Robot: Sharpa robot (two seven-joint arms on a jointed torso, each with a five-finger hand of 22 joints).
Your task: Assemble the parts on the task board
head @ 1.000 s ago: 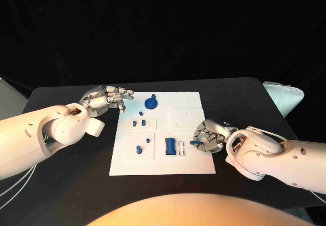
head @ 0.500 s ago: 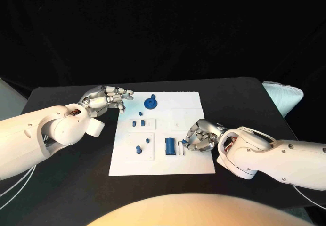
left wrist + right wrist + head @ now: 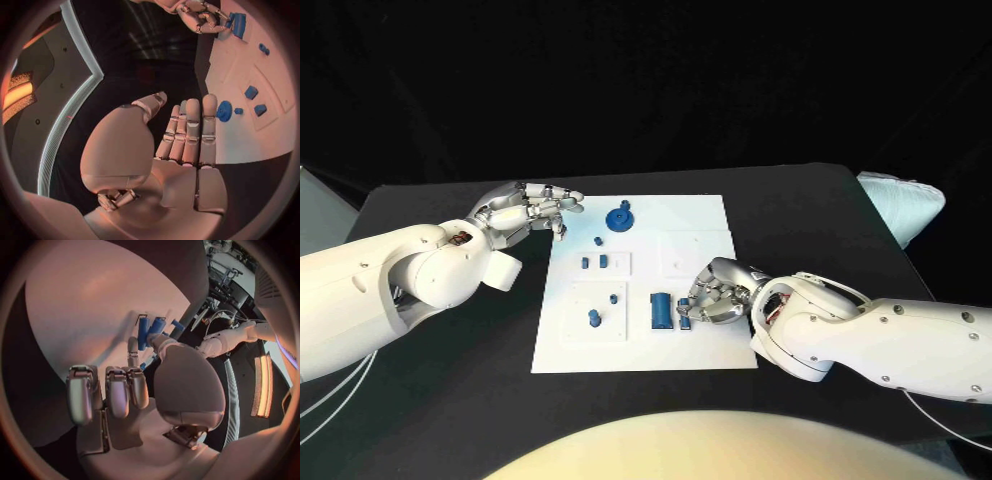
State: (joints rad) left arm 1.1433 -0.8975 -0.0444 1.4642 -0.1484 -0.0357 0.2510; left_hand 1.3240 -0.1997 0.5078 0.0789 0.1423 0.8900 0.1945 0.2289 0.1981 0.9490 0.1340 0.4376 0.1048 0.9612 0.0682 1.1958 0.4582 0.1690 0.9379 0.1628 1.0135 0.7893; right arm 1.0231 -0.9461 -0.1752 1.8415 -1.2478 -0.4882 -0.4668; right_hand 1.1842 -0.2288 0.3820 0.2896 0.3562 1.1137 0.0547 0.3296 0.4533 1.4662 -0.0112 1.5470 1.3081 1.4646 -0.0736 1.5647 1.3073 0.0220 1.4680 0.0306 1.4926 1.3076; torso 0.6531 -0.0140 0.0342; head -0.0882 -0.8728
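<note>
The left hand (image 3: 524, 211) is positioned over the black table (image 3: 444, 330) just beside the far left corner of the task board (image 3: 704, 350). In the left wrist view its fingers (image 3: 190, 131) lie straight and close together, the thumb set apart, and nothing is held in it. The task board, a white plate, lies flat in the middle of the table. On the board, near its far edge, lies a round blue part (image 3: 620, 217), with a small blue part (image 3: 599, 241) just beside it toward the near side. Further toward the near side, two small blue parts (image 3: 594, 262) stand side by side in a raised square section. Nearer still, a small blue piece (image 3: 594, 317) lies on the left half of the board. To its right, a tall blue block (image 3: 658, 310) stands beside a narrow white slot (image 3: 685, 312). The right hand (image 3: 715, 291) is positioned over the right half of the board, directly beside the slot and the blue block. Its fingers are curled downward toward the board, and a small blue piece (image 3: 687, 323) is visible at its fingertips. It cannot be determined whether the hand grips this piece or only touches it. In the right wrist view, blue parts (image 3: 150, 330) appear just beyond the fingertips (image 3: 133, 347).
</note>
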